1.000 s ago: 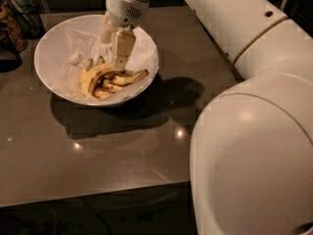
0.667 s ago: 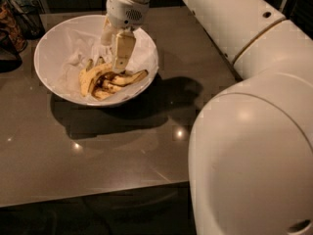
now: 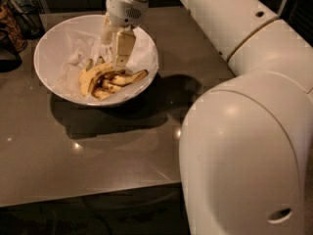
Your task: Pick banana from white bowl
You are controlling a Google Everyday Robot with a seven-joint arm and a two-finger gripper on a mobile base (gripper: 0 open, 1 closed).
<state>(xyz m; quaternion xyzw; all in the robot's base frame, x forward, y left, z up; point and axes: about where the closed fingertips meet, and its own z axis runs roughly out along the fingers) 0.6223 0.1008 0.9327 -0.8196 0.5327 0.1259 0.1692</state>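
Note:
The white bowl (image 3: 54,38) stands on the brown table at the upper left and is lined with crumpled white paper. The banana (image 3: 87,78), long, curved and yellow, lies at the bowl's bottom on the left of the pile. Shorter blackened bananas (image 3: 122,79) lie beside it on the right. My gripper (image 3: 113,57) reaches down into the bowl from above. Its fingers (image 3: 123,45) stand apart, with the tips just above the bananas' upper ends. Nothing is held between them.
A dark wire basket (image 3: 17,21) stands at the table's far left corner, next to the bowl. My bulky white arm (image 3: 244,131) fills the right side of the view. The table's front edge (image 3: 88,195) runs along the bottom.

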